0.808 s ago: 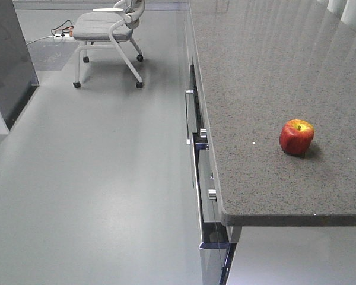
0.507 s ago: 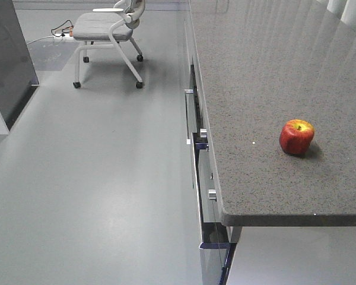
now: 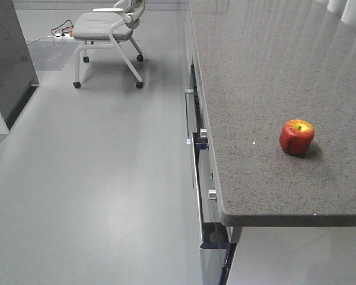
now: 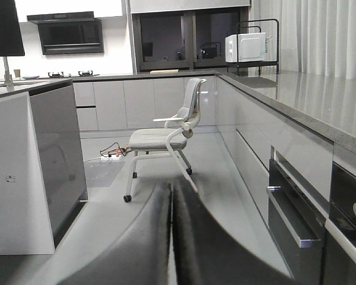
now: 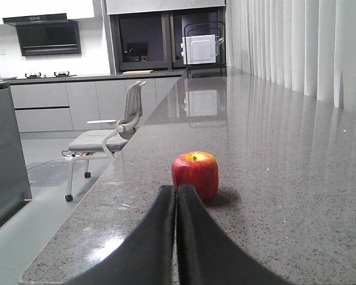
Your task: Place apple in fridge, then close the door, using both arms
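Scene overall: I find no visible change against the two earlier front-facing frames. The apple, the chair and the worktop all sit where they were.
Floor point(image 3: 107, 178): pale grey and glossy, filling the left half of the front-facing view.
Worktop point(image 3: 267, 77): a long speckled grey slab running away from the camera on the right. It carries the apple.
Cabinet fronts point(image 3: 197, 127): set below the worktop's left edge, dark, with a silver bar handle and round knobs.
Dark grey unit point(image 3: 9, 53): at the far left edge, across the floor from the worktop.
Chair point(image 3: 107, 29): pale grey, on castors, at the far end of the floor.
Left hand point(image 4: 171, 193): black fingers pressed together with nothing between them. It is above the floor and points towards the chair.
Right hand point(image 5: 177, 193): fingers pressed together, holding nothing. It is low over the worktop, pointing at the apple and apart from it.
Apple point(image 3: 296, 137): stands upright on the worktop towards its near end, stem up. The skin is red with a yellow patch around the stem, and a dark shadow falls on its right side. In the right wrist view it lies just beyond the fingertips and slightly to their right.
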